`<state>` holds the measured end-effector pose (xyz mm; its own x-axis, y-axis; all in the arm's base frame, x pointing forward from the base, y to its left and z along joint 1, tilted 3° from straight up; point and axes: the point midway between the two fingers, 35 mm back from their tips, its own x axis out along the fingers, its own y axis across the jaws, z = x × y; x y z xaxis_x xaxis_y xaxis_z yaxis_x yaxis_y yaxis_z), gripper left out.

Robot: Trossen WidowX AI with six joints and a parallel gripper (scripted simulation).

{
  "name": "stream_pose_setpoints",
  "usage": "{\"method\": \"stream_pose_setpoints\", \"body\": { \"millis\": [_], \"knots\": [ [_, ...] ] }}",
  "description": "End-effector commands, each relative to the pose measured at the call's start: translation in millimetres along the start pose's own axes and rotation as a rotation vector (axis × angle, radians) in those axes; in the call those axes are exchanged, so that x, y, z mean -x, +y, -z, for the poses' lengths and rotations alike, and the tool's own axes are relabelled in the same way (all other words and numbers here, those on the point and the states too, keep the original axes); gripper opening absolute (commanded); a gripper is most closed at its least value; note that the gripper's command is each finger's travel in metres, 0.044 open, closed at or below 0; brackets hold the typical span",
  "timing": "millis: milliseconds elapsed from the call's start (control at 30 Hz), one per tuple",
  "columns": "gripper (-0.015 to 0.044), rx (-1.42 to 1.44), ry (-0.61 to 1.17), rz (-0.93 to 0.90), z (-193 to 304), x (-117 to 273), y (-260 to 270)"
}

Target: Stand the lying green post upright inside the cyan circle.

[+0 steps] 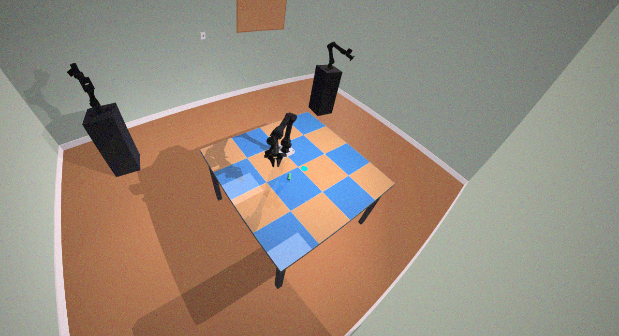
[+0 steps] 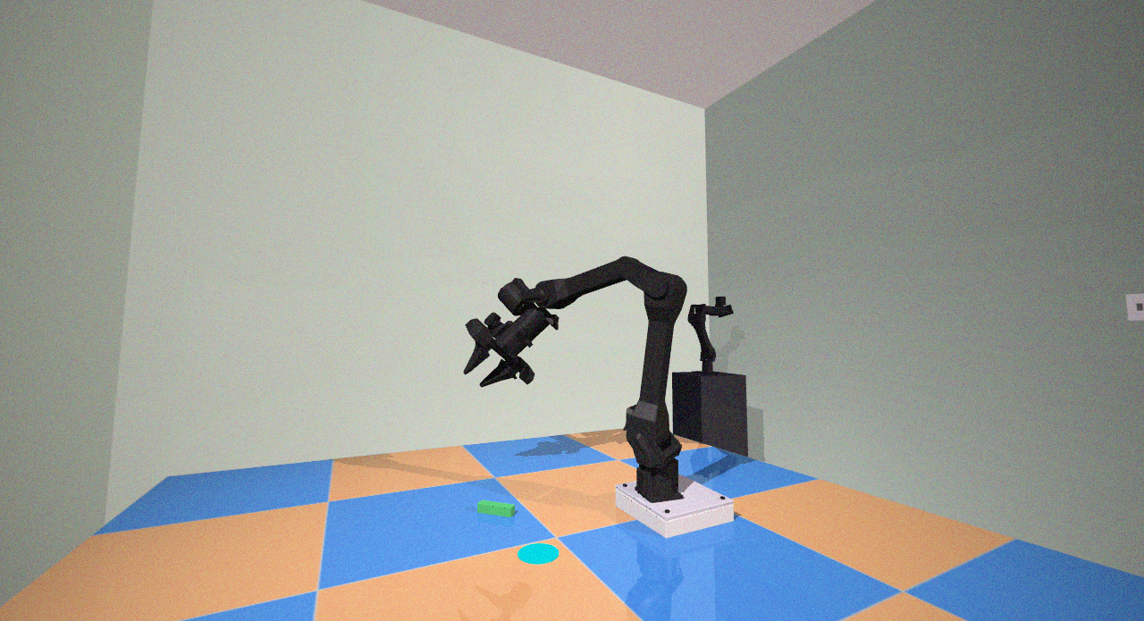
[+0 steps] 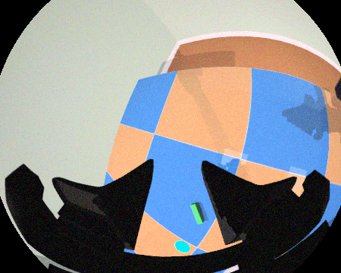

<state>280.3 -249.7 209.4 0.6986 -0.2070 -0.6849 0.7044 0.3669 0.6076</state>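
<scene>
Top view: the pincer (image 1: 275, 161) hangs high above the table (image 1: 346, 195), jaws partly apart and holding nothing. The green post (image 1: 289, 176) lies flat on a blue tile, with the cyan circle (image 1: 304, 168) near it at 2 o'clock, the two not touching.

Exterior view: the pincer (image 2: 486, 369) points down and toward 8 o'clock, probably lining up to descend on the post (image 2: 495, 507). The circle (image 2: 537, 552) lies near it at 5 o'clock.

Wrist view: the post (image 3: 196, 212) shows between the jaws, the circle (image 3: 182, 246) at 7 o'clock from it.
</scene>
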Motion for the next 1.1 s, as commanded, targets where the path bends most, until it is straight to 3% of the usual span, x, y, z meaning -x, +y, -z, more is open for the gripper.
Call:
{"method": "stream_pose_setpoints", "body": {
  "millis": [0, 267, 600, 833, 1033, 1067],
  "knots": [
    [0.0233, 0.198, 0.279, 0.197, 67.7, -31.9, 9.0],
    [0.0233, 0.572, 0.651, 0.462, 155.4, -34.3, 9.6],
    [0.0233, 0.581, 0.658, 0.467, 157.8, -36.4, 8.2],
    [0.0233, 0.581, 0.658, 0.467, 202.4, -110.8, -50.9],
    [0.0233, 0.581, 0.659, 0.467, 208.0, -116.5, -58.0],
    [0.0206, 0.581, 0.659, 0.467, 208.0, -116.5, -58.0]
  ]
}}
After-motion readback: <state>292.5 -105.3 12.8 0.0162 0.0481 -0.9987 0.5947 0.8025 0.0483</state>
